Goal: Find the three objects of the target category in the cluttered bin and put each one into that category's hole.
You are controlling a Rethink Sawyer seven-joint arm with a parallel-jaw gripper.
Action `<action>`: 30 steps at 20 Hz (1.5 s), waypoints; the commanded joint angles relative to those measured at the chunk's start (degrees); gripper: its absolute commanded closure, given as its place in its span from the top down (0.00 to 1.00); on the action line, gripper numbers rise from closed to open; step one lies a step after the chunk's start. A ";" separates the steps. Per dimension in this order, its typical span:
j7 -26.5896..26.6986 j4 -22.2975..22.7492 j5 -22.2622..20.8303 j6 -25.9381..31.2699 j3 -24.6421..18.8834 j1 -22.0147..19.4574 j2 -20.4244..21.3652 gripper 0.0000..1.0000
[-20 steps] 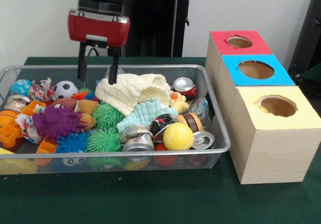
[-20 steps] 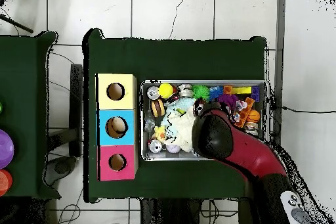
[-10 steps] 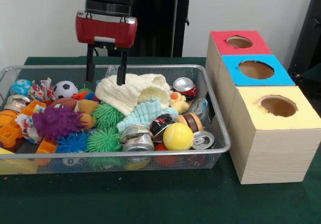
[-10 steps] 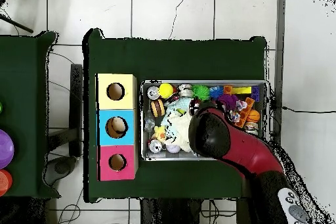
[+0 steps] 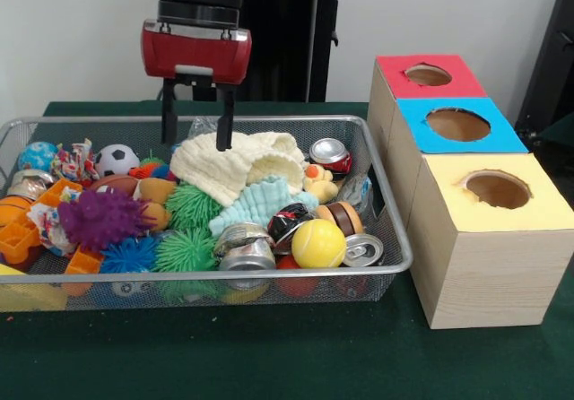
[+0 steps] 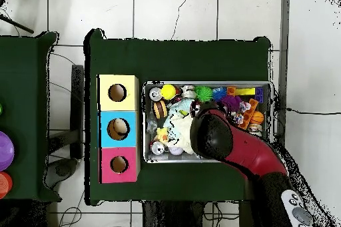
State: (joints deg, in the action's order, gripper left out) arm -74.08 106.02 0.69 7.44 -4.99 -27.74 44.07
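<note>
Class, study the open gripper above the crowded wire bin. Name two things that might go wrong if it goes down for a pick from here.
1. The gripper hangs open over the edge of the cream cloth, so the fingers may snag the cloth instead of a target.
2. The cloth and the light blue cloth cover part of the wire bin, so targets underneath may be missed.

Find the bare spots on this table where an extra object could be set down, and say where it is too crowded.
Free: the green table strip in front of the wire bin and the three boxes; in the overhead view, the wide green band beyond the bin. Crowded: the bin itself, packed with toys and cans, with the open gripper above the cream cloth.
</note>
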 commanded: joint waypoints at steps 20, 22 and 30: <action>-3.54 3.27 -5.40 6.10 -6.43 -3.76 0.60 1.00; -3.22 2.99 -5.22 7.08 -6.49 -3.90 0.87 1.00; -2.67 3.55 -6.02 7.03 -7.26 -5.37 0.69 1.00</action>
State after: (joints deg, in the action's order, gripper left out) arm -74.08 106.02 -1.21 8.00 -6.97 -32.01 45.42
